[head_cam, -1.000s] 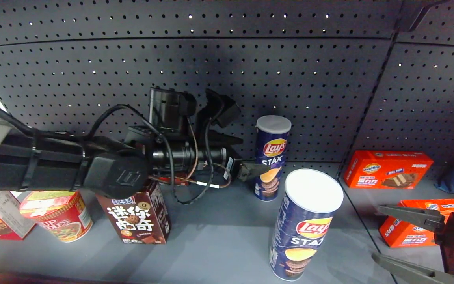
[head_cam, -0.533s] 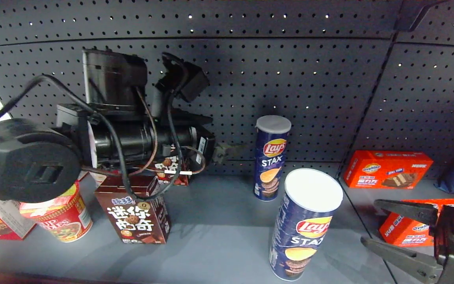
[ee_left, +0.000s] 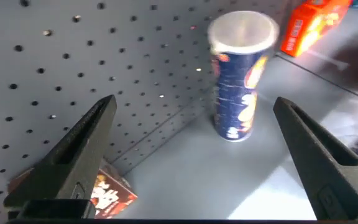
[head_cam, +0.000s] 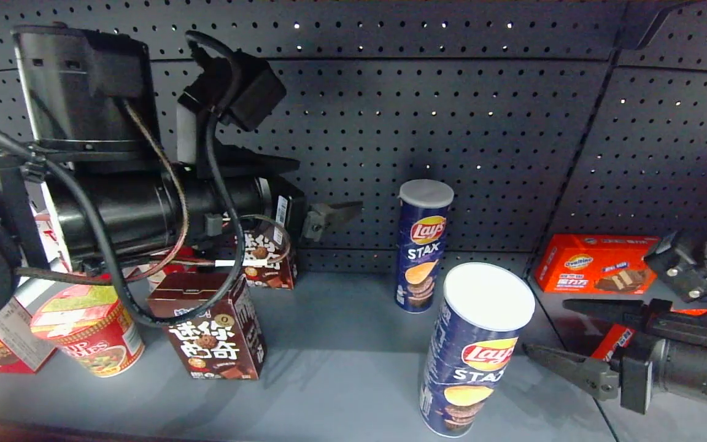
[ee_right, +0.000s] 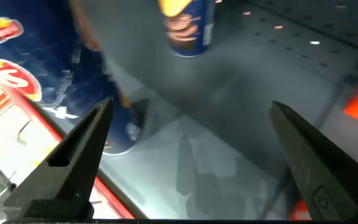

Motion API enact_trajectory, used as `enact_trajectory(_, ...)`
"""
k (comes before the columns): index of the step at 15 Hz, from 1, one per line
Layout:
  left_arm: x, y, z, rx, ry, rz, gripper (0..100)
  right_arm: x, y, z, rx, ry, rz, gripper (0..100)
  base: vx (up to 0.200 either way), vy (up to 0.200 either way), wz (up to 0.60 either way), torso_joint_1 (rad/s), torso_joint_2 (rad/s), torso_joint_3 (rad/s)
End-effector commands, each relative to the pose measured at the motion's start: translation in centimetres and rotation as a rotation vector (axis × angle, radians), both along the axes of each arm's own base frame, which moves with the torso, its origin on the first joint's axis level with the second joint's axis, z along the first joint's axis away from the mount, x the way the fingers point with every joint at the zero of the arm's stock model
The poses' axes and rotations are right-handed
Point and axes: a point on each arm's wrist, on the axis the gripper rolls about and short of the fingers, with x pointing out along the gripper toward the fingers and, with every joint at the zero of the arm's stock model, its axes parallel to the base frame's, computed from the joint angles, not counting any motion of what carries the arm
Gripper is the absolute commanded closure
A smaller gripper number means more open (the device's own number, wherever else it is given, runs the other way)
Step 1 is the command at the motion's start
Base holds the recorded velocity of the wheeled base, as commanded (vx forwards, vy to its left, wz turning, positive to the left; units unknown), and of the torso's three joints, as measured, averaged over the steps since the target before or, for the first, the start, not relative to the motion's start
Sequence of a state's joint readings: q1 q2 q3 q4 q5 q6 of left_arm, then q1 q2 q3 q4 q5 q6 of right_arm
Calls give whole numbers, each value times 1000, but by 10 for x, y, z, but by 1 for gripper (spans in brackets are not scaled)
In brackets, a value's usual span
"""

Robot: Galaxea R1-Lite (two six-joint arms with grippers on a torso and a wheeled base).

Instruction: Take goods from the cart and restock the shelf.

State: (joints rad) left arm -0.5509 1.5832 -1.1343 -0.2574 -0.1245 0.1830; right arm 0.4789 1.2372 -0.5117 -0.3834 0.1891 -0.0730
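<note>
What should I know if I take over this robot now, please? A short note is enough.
Left gripper: open, empty, above the shelf, to the left of the rear chip can.
Right gripper: open, empty, beside the front chip can.
Both cans stand upright on the shelf, apart.
Done: seemingly these two are placed.
Left: probably fetch more goods from the cart.

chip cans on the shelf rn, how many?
2. The back chip can stands by the pegboard; the front chip can stands nearer the shelf edge. The left arm may hide more.
</note>
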Motion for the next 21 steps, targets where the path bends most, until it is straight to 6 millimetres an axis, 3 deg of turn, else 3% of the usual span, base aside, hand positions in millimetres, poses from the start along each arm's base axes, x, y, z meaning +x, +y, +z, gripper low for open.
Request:
enact_trajectory(1,-16,9,3,9,13,-4,0,7,9,-5,-51,28,16,0,0,0,0,0,0,0)
enact_trajectory(10,-26,18,-6,38,61,6,0,24,29,-35,-177,130,18,0,0,0,0,0,0,0)
enact_trajectory(21,-25,18,-8,39,66,7,0,28,32,-40,-187,148,28,0,0,0,0,0,0,0)
